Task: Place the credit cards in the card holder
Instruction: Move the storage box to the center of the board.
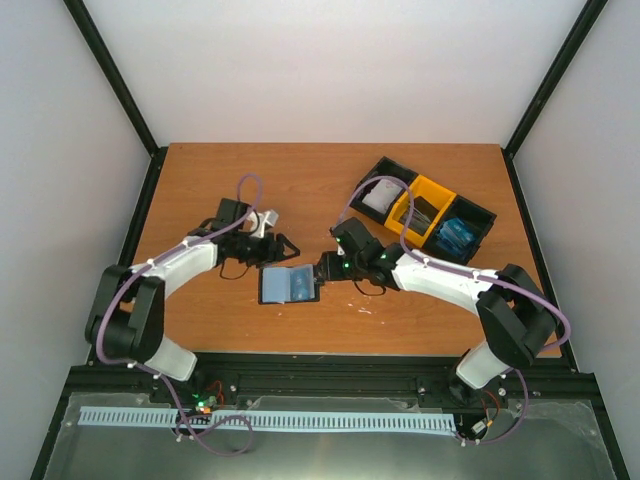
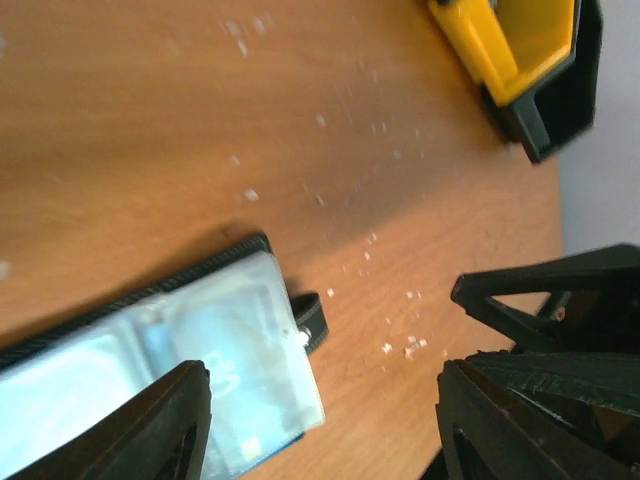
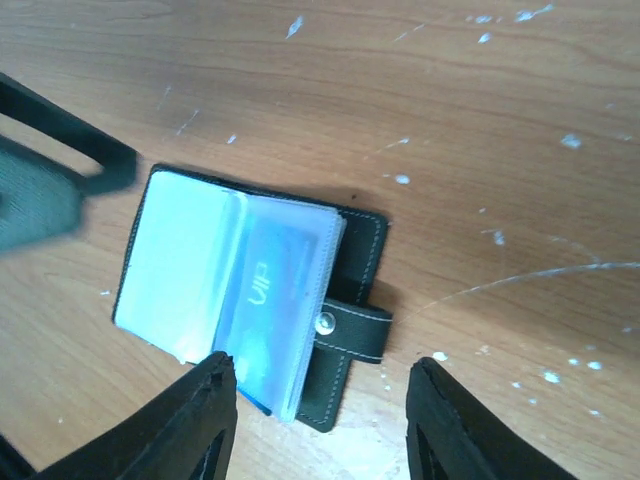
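From above, the card holder (image 1: 288,284) lies open on the table (image 1: 200,180), between the left gripper (image 1: 278,245) and the right gripper (image 1: 322,268). More credit cards (image 1: 458,236) sit in the tray (image 1: 440,187), well apart at the back right.

The left wrist view shows that gripper's jaws spread wide with nothing held, above the holder's clasp end.

The right wrist view shows its jaws parted and empty too, just over the clasp tab (image 3: 352,330). A blue card (image 3: 275,290) seems seated in a clear sleeve. So I judge one card done, and the tray's cards left to load.
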`<action>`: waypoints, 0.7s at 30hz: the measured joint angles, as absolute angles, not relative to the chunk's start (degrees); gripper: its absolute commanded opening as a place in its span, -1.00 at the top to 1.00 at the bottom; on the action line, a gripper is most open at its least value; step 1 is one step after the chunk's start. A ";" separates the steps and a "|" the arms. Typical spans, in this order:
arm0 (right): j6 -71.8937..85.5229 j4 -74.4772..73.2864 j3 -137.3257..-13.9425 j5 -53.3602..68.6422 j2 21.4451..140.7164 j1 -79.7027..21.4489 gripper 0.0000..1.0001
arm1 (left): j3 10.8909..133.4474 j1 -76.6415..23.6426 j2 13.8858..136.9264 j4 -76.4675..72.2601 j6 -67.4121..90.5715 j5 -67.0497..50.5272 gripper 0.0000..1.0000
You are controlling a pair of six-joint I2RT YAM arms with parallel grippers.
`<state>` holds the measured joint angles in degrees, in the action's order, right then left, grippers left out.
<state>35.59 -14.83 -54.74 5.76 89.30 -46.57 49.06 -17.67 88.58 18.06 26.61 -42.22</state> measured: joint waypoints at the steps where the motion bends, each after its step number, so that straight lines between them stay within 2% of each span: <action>1: 35.31 -15.79 -55.42 4.82 89.36 -46.57 0.03 | 49.10 -16.95 86.94 18.04 26.72 -40.86 -0.27; 4: 34.48 -19.14 -58.22 2.17 89.76 -46.54 0.02 | 48.12 -14.48 82.63 17.61 27.73 -36.99 -0.28; 11: 29.74 -28.01 -64.84 -3.33 89.43 -42.09 0.01 | 42.35 -10.81 76.66 17.50 29.78 -32.32 -0.47; 21: 14.31 -40.93 -71.92 -5.13 81.25 -14.41 0.04 | 38.44 -8.84 73.21 17.43 31.03 -31.00 -0.53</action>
<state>14.31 -40.93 -71.92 -5.13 81.25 -14.41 38.44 -8.84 73.21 17.43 31.03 -31.00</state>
